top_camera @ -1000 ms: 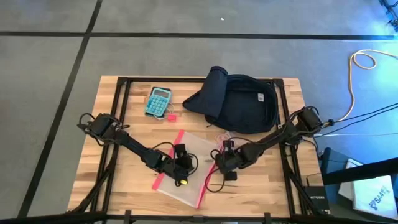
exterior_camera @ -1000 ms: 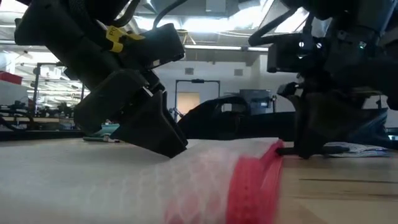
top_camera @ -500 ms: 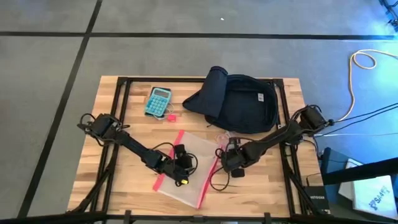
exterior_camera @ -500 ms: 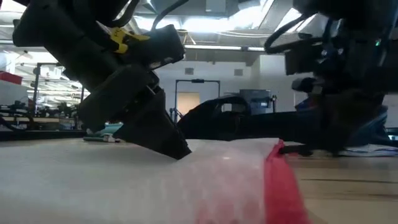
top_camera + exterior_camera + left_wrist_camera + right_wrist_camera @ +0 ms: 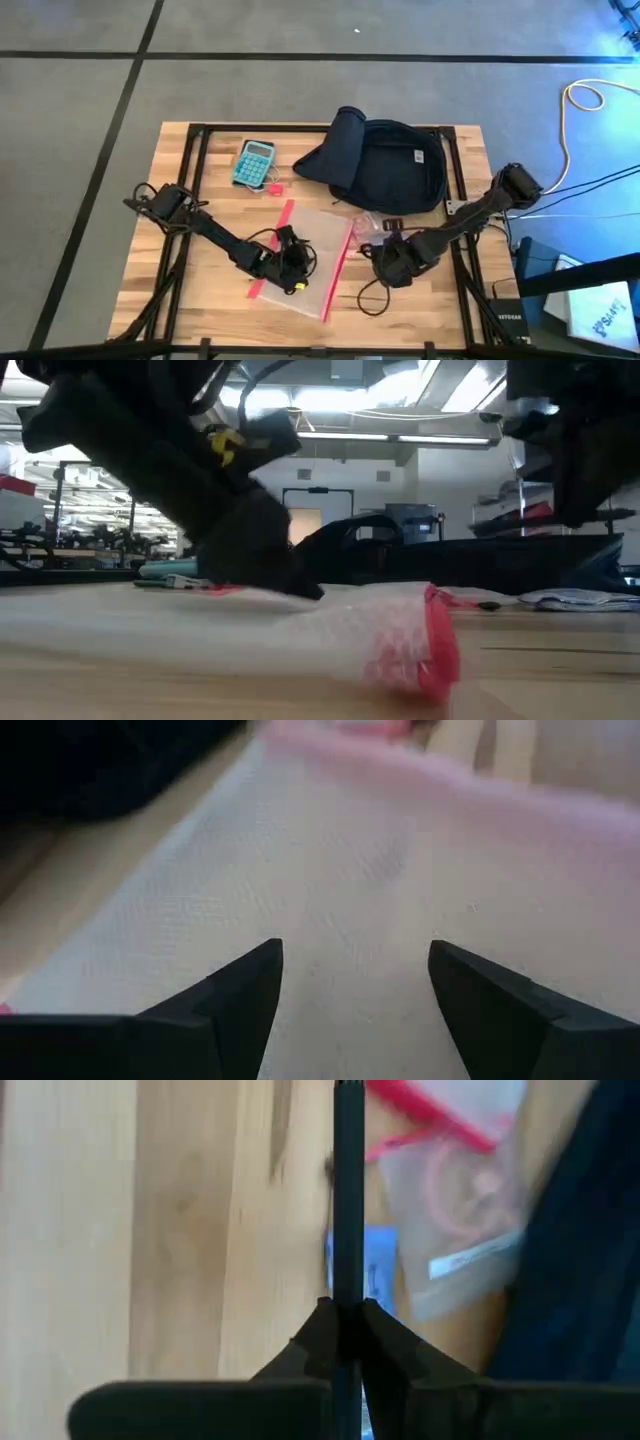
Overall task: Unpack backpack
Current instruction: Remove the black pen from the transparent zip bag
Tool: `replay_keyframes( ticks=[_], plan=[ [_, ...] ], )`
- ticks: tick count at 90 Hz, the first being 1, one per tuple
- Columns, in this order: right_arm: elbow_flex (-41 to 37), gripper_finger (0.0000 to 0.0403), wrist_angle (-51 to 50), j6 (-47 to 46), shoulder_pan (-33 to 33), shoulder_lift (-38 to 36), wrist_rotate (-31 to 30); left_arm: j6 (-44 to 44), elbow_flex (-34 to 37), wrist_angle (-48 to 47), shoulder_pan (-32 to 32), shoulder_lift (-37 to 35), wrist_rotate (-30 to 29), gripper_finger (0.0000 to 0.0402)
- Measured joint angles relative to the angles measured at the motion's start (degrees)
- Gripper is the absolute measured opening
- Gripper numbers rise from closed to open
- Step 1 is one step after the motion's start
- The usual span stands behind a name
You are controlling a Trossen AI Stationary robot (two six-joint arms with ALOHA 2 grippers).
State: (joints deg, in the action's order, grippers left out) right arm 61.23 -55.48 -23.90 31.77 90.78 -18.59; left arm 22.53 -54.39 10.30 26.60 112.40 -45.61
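Backpack (image 5: 390, 167) lies at the worktop's (image 5: 190, 300) far side, right of centre, flap folded over to its left. From the left: a calculator (image 5: 254, 162) sits near the far edge; the left tool (image 5: 291, 262) presses on a clear red-edged pouch (image 5: 312, 262), fingers (image 5: 235, 995) spread wide. Farther right, the right tool (image 5: 391, 226) hovers beside the pouch, pinched on a thin dark strip (image 5: 348, 1200), near a small clear bag (image 5: 367, 225).

The backpack's (image 5: 385, 165) inside is hidden. The left gripper (image 5: 290, 262) covers part of the pouch (image 5: 315, 262), whose contents blur.
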Motion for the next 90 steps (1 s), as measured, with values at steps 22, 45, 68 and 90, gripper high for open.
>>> replay_keyframes(
  ticks=[22,45,68,90],
  plan=[
    [3.04,0.0005,0.57,9.34,0.07,5.43,-5.56,-7.47,-0.12,19.46,0.86,-0.13,1.46,0.0239],
    [9.61,0.0005,0.2,11.92,-2.93,10.79,-5.54,-15.97,-0.24,27.87,-0.99,-0.28,11.27,0.0239],
    [18.13,0.0005,-0.32,15.79,-3.39,15.67,-2.86,-22.6,-0.26,25.04,-3.95,-0.29,11.89,0.0239],
    [23.05,0.0005,-3.45,16.85,-3.83,18.84,-3.83,-18.61,-0.32,20.8,-5.27,-0.33,12.91,0.0231]
  ],
)
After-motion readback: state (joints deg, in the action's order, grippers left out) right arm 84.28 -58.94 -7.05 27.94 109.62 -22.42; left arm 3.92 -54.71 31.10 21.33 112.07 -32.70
